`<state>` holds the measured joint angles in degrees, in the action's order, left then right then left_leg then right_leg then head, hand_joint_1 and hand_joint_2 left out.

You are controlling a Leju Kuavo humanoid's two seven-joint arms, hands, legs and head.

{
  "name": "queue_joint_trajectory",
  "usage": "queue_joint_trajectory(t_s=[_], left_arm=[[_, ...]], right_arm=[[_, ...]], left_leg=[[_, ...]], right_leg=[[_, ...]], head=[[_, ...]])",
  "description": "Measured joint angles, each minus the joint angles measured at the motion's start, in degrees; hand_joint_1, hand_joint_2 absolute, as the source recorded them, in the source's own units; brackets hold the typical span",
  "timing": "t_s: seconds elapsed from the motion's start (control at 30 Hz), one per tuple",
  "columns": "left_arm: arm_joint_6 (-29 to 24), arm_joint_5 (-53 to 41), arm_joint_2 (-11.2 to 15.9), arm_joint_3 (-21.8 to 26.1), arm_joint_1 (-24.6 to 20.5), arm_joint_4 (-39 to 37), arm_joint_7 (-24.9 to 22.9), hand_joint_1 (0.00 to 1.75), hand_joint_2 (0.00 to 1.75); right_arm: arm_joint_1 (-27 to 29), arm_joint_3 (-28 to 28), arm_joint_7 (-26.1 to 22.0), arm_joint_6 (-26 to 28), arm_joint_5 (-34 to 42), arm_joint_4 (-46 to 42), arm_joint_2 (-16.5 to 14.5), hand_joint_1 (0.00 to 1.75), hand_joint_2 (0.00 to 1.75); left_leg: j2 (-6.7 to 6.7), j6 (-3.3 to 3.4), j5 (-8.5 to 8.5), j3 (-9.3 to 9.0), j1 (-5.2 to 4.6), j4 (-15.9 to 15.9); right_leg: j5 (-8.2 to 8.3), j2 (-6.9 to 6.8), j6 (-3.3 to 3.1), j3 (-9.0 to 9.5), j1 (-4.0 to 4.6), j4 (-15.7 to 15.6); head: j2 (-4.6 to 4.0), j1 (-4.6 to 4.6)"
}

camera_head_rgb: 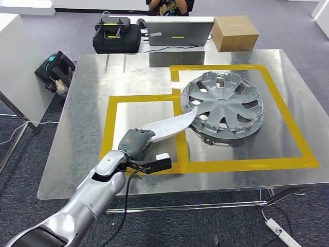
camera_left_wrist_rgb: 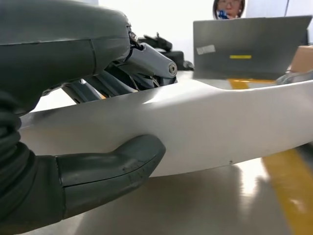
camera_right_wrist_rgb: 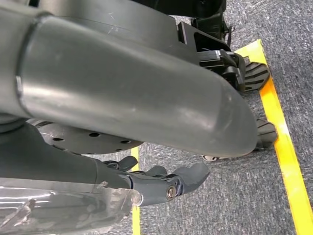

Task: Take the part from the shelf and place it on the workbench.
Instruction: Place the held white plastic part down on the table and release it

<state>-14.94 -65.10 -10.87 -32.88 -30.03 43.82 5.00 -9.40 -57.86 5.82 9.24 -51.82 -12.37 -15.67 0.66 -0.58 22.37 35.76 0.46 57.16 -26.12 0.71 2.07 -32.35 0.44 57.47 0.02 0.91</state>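
The left hand (camera_head_rgb: 135, 142) holds one end of the white curved part (camera_head_rgb: 172, 125) over the bench (camera_head_rgb: 77, 128), inside the small yellow tape frame (camera_head_rgb: 106, 123). The part's tip reaches the hubcap (camera_head_rgb: 229, 105). The right hand (camera_right_wrist_rgb: 166, 183) hangs above the floor, fingers loosely apart, holding nothing.

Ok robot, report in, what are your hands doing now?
Left hand grips white curved part over workbench. Right hand hangs empty, fingers apart. Part's tip overlaps wheel cover.
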Motion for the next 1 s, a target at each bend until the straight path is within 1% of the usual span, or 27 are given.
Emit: queue_joint_trajectory(t_s=[0.13, 0.23, 0.43, 0.53, 0.67, 0.8, 0.9, 1.0], left_arm=[[-2.3, -5.5, -0.1, -1.1, -0.6, -2.0, -4.9, 1.75, 1.75], [-4.8, -8.7, -0.1, -1.3, -0.9, -3.2, -6.8, 1.75, 1.75], [-11.5, -14.9, -0.1, -1.4, -1.2, -5.4, -7.3, 1.75, 1.75], [-12.6, -16.3, -0.1, -1.4, -1.5, -6.5, -6.9, 1.75, 1.75], [-12.7, -16.9, -0.1, -1.4, -1.9, -7.6, -6.4, 1.75, 1.75], [-11.2, -17.3, -0.2, -1.4, -2.6, -9.0, -5.9, 0.00, 1.75], [-9.6, -17.3, -0.3, -1.4, -3.2, -10.0, -5.8, 0.00, 1.75], [-9.1, -17.1, -0.4, -1.4, -3.6, -10.8, -5.8, 0.00, 1.75]], right_arm=[[0.0, 0.2, 0.3, -0.5, 0.2, 0.0, 0.0, 0.00, 0.00], [0.0, 0.4, 0.5, -0.6, 0.4, 0.0, 0.1, 0.00, 0.00], [0.0, 0.7, 0.5, -0.5, 0.7, 0.0, 0.1, 0.00, 0.00], [0.0, 1.1, 0.5, -0.5, 0.7, 0.0, 0.1, 0.00, 0.00], [0.0, 1.4, 0.6, -0.5, 0.7, 0.0, 0.1, 0.00, 0.00], [-0.1, 1.6, 0.8, -0.8, 0.6, 0.0, 0.1, 0.00, 0.00], [-0.1, 1.8, 0.9, -0.9, 0.6, 0.0, 0.1, 0.00, 0.00], [-0.1, 2.0, 0.9, -0.9, 0.7, 0.0, 0.1, 0.00, 0.00]], left_leg=[[0.00, 0.00, -0.02, 0.00, 0.00, 0.0], [0.00, 0.00, -0.02, 0.00, 0.00, 0.0], [0.00, 0.00, -0.02, 0.01, 0.00, 0.0], [0.00, 0.00, -0.02, 0.01, 0.00, 0.0], [0.00, 0.00, -0.02, 0.02, 0.00, 0.0], [0.00, 0.00, -0.02, 0.03, 0.00, 0.0], [0.00, 0.00, -0.02, 0.03, 0.00, 0.0], [0.00, 0.00, -0.03, 0.03, 0.00, 0.0]], right_leg=[[0.01, 0.00, 0.00, 0.00, 0.00, 0.0], [0.01, 0.00, -0.01, -0.02, 0.00, 0.1], [0.01, -0.01, -0.01, -0.07, 0.00, 0.1], [0.00, 0.00, -0.01, -0.08, 0.00, 0.1], [0.00, 0.00, -0.01, -0.09, 0.00, 0.1], [0.00, 0.00, -0.01, -0.09, 0.00, 0.1], [0.00, -0.01, -0.01, -0.09, 0.00, 0.1], [0.00, -0.01, -0.01, -0.09, 0.00, 0.1]], head=[[0.00, 0.01], [0.00, 0.01], [0.00, 0.01], [0.00, 0.01], [0.00, 0.01], [0.00, 0.01], [0.00, 0.00], [0.00, 0.00]])
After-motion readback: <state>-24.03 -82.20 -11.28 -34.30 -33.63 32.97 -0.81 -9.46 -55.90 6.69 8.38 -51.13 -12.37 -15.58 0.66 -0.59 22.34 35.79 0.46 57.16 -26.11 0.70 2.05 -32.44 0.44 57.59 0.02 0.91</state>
